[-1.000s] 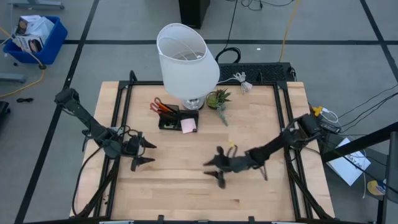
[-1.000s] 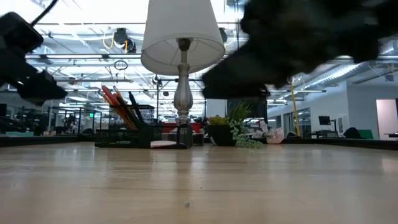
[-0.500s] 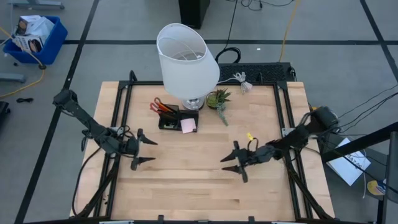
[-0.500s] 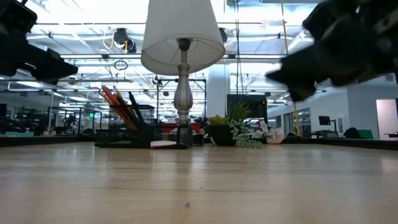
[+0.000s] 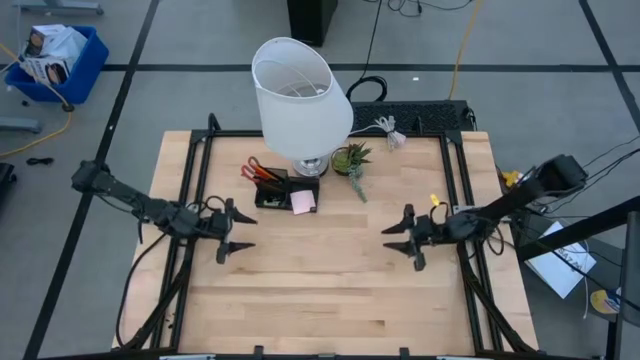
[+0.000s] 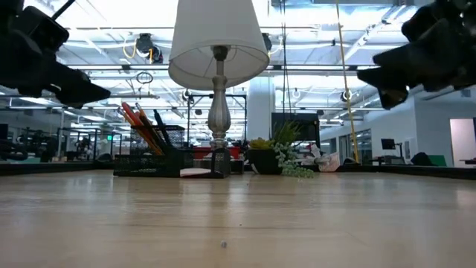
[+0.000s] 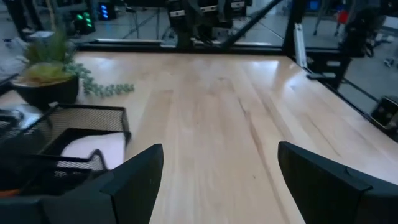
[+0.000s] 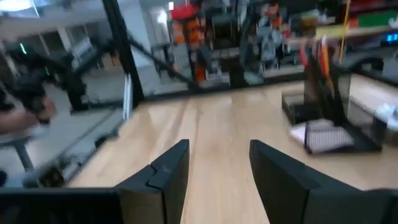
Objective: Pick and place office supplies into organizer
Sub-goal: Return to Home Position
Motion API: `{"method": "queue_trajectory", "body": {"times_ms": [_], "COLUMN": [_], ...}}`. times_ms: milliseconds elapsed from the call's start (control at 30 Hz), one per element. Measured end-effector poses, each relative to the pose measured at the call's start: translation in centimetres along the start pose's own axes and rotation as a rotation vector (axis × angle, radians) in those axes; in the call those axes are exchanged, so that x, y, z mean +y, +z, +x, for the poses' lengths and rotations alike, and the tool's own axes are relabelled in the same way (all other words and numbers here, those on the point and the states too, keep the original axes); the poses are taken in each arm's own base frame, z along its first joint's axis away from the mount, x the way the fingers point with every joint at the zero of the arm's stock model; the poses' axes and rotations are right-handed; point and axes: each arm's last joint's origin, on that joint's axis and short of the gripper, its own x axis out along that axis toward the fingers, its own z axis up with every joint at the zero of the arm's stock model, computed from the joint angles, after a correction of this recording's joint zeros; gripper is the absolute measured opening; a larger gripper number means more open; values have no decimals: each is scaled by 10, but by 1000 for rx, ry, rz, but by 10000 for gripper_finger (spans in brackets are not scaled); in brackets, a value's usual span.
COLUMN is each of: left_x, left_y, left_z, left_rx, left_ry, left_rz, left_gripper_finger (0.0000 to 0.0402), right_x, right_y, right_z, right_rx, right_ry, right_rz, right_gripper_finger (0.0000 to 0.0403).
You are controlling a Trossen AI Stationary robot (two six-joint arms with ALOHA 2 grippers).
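Overhead view of a pale wooden table with 2 dark robot arms and a small desk set at the far edge. The organizer is a small black mesh box with separate compartments, standing just in front of the base of a big white-shaded lamp, toward the table's far left. Orange pencils and dark pens stand tilted in its rear compartment, and the red handles of a pair of scissors stick out at its far left corner. A pink square sticky-note pad lies at the box's right end, inside a compartment. A small green potted plant stands to the right of the lamp base. The left gripper hangs above the table's left side, near the organizer but apart from it, its 2 fingers spread wide and empty. The right gripper hangs above the right side, well apart from the box, its fingers also spread and holding nothing.
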Motion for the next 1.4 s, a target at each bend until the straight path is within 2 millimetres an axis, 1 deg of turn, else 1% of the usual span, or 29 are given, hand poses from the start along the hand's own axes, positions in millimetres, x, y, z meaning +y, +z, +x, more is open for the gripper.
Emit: {"method": "queue_trajectory", "body": {"times_ms": [100, 233, 333, 467, 600, 667, 867, 1100, 1333, 1400], "left_x": [4, 8, 13, 17, 17, 17, 22, 25, 31, 31], "left_y": [2, 3, 6, 14, 25, 28, 23, 27, 22, 22], "left_z": [0, -1, -3, -10, -15, -18, -23, -29, -30, -30], "left_rx": [-15, -25, 16, 59, -22, -55, -30, -91, -48, -47], "left_ry": [10, 4, 44, 74, -2, -23, 20, 12, 52, 37], "left_rz": [-11, -14, -16, -28, 0, 19, 22, 5, -22, 0], "left_gripper_finger": [319, 319, 319, 319, 319, 319, 319, 319, 319, 319], "right_x": [0, -3, -5, -9, -13, -14, -17, -19, -19, -20], "right_y": [9, 11, 14, 17, 17, 18, 24, 25, 24, 24], "right_z": [-6, -12, -18, -28, -38, -42, -54, -64, -65, -65], "right_rx": [-59, -33, -38, -36, -16, -13, -72, -102, -85, -82], "right_ry": [2, -32, -65, -129, -143, -142, -127, -123, -103, -103], "right_rz": [8, -20, -31, -53, -53, -39, -40, -49, -88, -89], "right_gripper_finger": [164, 165, 163, 164, 168, 168, 169, 166, 165, 165]}}
